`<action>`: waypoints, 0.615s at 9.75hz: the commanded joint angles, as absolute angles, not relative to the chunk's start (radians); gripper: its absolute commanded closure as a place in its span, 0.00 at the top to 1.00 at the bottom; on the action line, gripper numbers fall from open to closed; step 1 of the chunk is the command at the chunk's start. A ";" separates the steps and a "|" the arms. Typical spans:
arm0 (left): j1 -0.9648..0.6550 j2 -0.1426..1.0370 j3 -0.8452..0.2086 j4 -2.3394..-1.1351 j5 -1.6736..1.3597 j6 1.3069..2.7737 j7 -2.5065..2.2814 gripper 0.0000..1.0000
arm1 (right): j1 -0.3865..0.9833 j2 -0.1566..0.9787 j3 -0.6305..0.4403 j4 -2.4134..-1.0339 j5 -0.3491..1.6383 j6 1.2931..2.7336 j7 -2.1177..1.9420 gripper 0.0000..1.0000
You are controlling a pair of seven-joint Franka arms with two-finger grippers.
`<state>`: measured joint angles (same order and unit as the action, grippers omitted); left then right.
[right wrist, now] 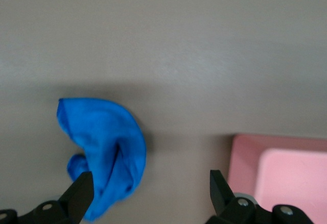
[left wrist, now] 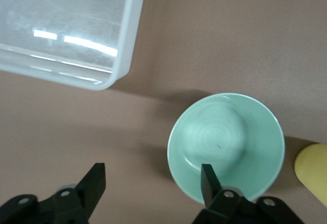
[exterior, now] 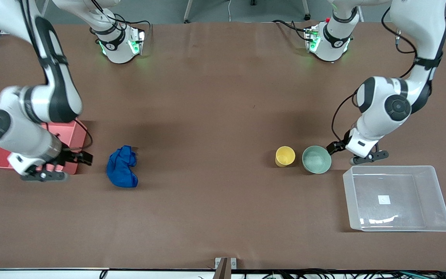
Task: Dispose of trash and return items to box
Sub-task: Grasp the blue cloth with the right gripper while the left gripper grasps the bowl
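The blue cloth wad (exterior: 122, 167) lies on the table beside the pink bin (exterior: 70, 133), toward the right arm's end. My right gripper (exterior: 64, 166) hangs open and empty between bin and cloth; in the right wrist view (right wrist: 150, 183) the cloth (right wrist: 104, 147) lies by one fingertip. The yellow cup (exterior: 285, 156) and mint-green bowl (exterior: 316, 159) stand side by side. The clear tub (exterior: 401, 168) is empty, toward the left arm's end. My left gripper (exterior: 356, 154) is open and empty between bowl and tub; in the left wrist view (left wrist: 152, 178) one finger overlaps the bowl's (left wrist: 226, 145) rim.
The pink bin also shows in the right wrist view (right wrist: 281, 173). The left wrist view shows a corner of the tub (left wrist: 120, 66) and an edge of the cup (left wrist: 312, 170). Brown table surface spreads between cloth and cup.
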<state>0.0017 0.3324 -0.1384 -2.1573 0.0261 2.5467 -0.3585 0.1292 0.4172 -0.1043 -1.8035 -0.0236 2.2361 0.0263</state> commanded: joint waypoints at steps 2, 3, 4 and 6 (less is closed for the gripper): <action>-0.018 0.474 -0.143 -2.146 0.023 2.684 -0.414 0.59 | 0.185 0.547 -0.107 -1.790 -0.021 2.389 0.116 1.00; -0.023 0.486 -0.144 -2.145 0.025 2.684 -0.414 0.40 | 0.189 0.575 -0.106 -1.792 -0.021 2.429 0.123 1.00; -0.026 0.492 -0.144 -2.143 0.025 2.684 -0.414 0.15 | 0.189 0.595 -0.106 -1.793 -0.021 2.442 0.123 1.00; -0.026 0.489 -0.144 -2.138 0.025 2.686 -0.414 0.00 | 0.196 0.591 -0.106 -1.869 -0.021 2.494 0.123 1.00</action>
<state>-0.0214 0.4643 -0.1462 -2.1465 0.0261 2.6740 -0.4012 0.1909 0.6050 -0.1041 -1.8111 -0.0234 2.4485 0.1093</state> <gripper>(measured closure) 0.824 0.000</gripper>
